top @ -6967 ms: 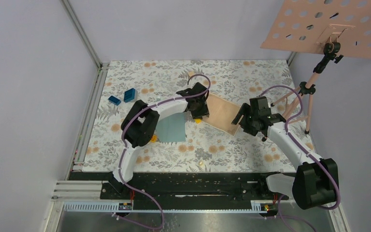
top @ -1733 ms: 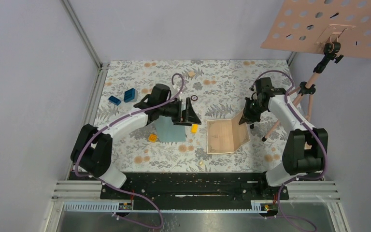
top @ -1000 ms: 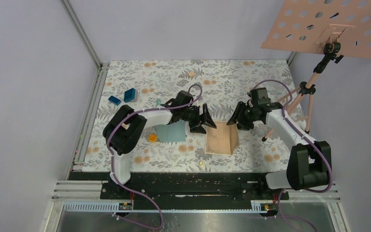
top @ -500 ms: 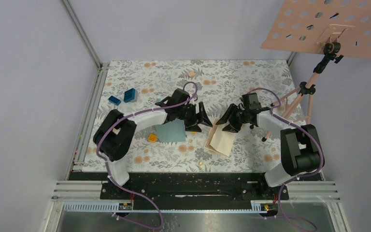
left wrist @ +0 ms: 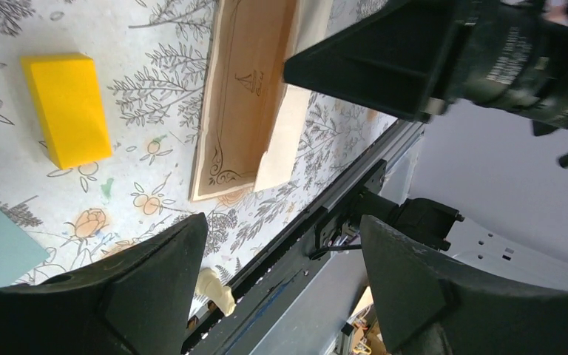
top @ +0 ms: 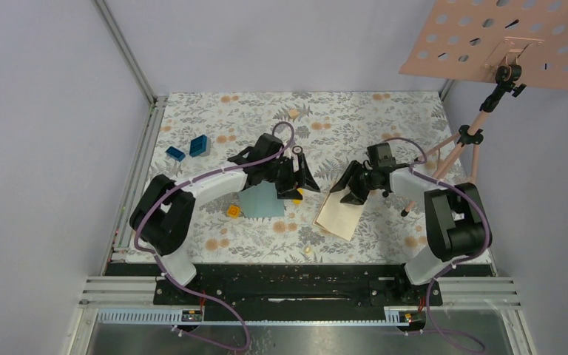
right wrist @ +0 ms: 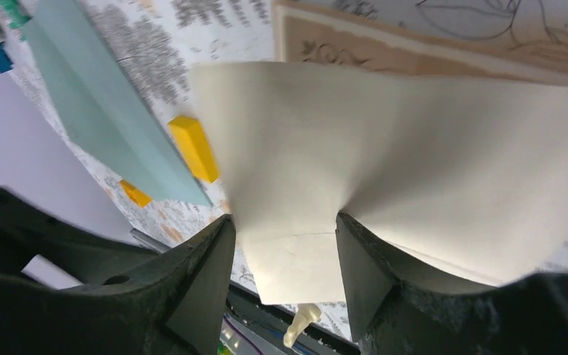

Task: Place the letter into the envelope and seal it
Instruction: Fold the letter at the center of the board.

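The left gripper (top: 298, 183) hovers low over the floral-patterned table covering (top: 355, 111), its two black fingers (left wrist: 148, 296) spread wide with nothing between them. The right gripper (top: 346, 190) faces it from the other side. Its fingers (right wrist: 185, 296) stand apart, and their tips meet the pale side of the thin tan-beige paper letter (top: 338, 214). The gap is too wide for a pinch on the sheet. The letter lies on the table covering, folded over on itself. In the left wrist view its tan printed face with an ornamental border (left wrist: 240, 96) shows, with a paler flap alongside. In the right wrist view the pale surface (right wrist: 384, 148) covers most of the sheet and creases run toward one fingertip, while a strip of the printed face shows at the far edge. The flat muted teal paper envelope (top: 260, 201) lies to the left of the letter, apart from it and partly under the left wrist. The letter is fully outside the envelope. A small yellow rectangular block (left wrist: 66, 107) rests between the envelope and the letter, just beside the envelope's edge (right wrist: 96, 103). A second, orange-yellow block (top: 234, 211) sits at the envelope's opposite side. Two small blue blocks (top: 199, 145) lie well apart, toward the far left of the table covering.
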Available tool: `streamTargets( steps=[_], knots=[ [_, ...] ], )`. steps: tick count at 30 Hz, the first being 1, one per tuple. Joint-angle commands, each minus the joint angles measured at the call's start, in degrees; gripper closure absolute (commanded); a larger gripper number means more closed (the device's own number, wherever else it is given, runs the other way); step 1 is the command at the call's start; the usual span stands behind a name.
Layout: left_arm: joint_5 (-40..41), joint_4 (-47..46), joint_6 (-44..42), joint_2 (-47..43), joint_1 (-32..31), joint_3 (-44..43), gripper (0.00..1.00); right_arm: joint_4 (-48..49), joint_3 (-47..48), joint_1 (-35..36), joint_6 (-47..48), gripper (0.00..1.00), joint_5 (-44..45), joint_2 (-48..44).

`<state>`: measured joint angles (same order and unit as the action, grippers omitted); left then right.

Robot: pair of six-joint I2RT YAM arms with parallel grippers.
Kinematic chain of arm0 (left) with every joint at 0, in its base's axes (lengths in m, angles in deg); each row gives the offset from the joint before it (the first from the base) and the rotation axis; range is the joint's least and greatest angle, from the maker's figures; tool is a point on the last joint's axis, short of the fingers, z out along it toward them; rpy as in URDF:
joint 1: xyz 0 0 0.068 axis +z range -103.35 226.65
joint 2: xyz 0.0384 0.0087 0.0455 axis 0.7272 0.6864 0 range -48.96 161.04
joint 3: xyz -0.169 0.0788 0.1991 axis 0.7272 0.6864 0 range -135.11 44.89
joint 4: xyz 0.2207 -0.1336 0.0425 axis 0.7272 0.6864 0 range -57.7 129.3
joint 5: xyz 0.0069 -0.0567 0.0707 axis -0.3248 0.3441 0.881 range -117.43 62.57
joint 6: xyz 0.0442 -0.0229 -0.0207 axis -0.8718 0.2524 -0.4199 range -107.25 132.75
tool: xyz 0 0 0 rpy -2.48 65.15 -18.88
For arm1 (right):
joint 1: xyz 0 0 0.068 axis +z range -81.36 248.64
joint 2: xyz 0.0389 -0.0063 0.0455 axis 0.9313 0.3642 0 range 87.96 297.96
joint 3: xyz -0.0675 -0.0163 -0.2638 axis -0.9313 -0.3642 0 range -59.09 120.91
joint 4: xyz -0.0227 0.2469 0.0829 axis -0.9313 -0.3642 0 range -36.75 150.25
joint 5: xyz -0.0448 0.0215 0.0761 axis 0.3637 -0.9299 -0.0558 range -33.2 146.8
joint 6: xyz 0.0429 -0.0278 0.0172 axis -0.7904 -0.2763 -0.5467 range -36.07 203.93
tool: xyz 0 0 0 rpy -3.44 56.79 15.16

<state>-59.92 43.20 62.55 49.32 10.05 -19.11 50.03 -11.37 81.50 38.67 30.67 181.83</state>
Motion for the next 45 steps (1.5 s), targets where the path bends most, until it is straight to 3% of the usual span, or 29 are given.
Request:
streamTargets(
  steps=[1,6,11,13,16,18,19,29,34,38,40,41,45],
  knots=[
    [-1.45,-3.56,1.93,-2.13,-1.83,0.08,0.22,-4.21,3.04,0.50,1.73,0.39,2.53,-10.43],
    [-1.51,-4.02,2.80,0.28,-4.24,-1.73,0.23,-7.32,4.02,0.41,2.93,0.29,4.13,-16.26],
    [-1.70,-4.75,3.24,1.05,-5.24,-2.88,0.23,-10.93,3.37,0.24,5.53,0.30,7.18,-18.20],
    [-1.62,-4.77,3.50,1.21,-5.54,-3.61,0.23,-11.54,1.80,0.15,6.75,0.46,10.01,-19.89],
    [-0.74,-4.77,4.18,1.74,-6.56,-4.78,0.23,-15.19,0.23,0.14,10.93,0.85,17.08,-22.24],
    [0.08,-4.67,4.66,2.92,-7.22,-5.57,0.25,-17.56,-0.58,0.15,12.54,0.98,19.29,-23.55],
    [-0.19,-4.75,4.97,3.69,-7.49,-6.00,0.26,-17.97,-1.43,0.15,12.89,1.00,19.17,-24.30],
    [-4.69,-17.07,12.98,12.66,-9.14,-6.42,0.39,-16.41,-5.91,0.57,11.65,1.00,15.92,-27.11],
    [1.52,-8.05,7.76,16.99,-9.19,-9.26,0.41,-16.17,-6.30,0.61,12.11,1.00,16.31,-26.32],
    [3.22,-7.34,7.70,18.04,-9.15,-7.69,0.41,-13.64,-9.02,0.58,11.68,0.99,16.14,-24.61],
    [3.35,-7.71,7.95,18.36,-9.14,-6.98,0.41,-10.63,-11.39,0.62,10.77,0.92,14.77,-24.11],
    [3.16,-7.86,7.80,18.69,-9.18,-6.64,0.41,-8.16,-13.95,0.61,9.94,0.81,13.03,-24.00],
    [2.67,-7.55,6.68,18.84,-9.19,-6.42,0.41,-9.62,-13.26,0.58,10.90,0.56,15.19,-23.96]
  ],
)
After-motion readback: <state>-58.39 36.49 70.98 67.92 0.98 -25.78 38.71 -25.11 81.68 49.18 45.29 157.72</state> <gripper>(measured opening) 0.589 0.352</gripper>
